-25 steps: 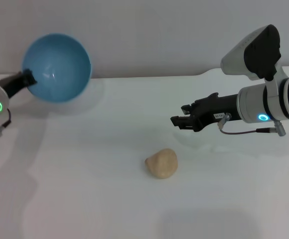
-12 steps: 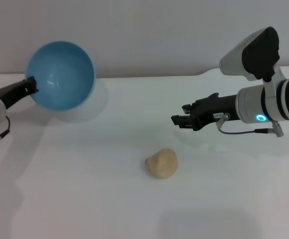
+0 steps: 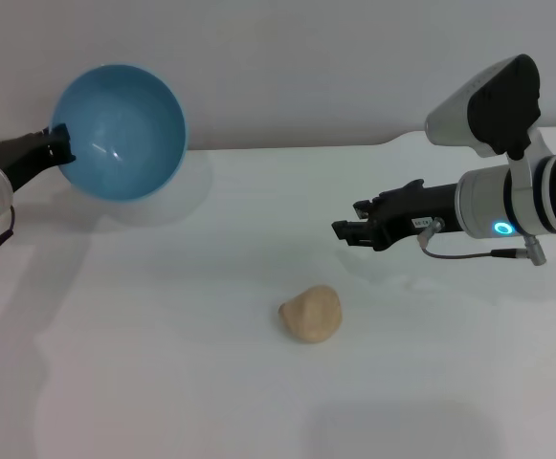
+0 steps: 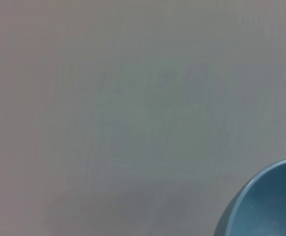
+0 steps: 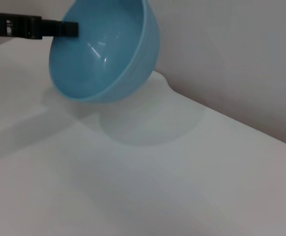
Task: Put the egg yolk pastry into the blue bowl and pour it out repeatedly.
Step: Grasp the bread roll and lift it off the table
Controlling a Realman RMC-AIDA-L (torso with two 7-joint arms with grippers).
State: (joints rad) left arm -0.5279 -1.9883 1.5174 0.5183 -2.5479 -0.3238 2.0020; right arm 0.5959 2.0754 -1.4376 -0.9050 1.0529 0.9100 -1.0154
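one egg yolk pastry [image 3: 310,313] lies on the white table [image 3: 163,363], near the middle, well apart from both arms. i judge it light, soft and crumbly, so i'd pinch it gently across its sides. one blue bowl [image 3: 120,131], empty and tilted, hangs off the table, clamped at its rim by my left gripper [image 3: 62,148]. my right gripper [image 3: 346,230] hovers beyond the pastry, holding nothing; its fingers are partly open.

No text, brand, number or sign can be read anywhere. The black right gripper [image 3: 346,230] carries a small white label on its body just behind the fingers, with marks too tiny to make out. The glossy sky-blue round bowl [image 3: 120,132] and the pale beige creased pastry lump [image 3: 311,313] are plain and unmarked.
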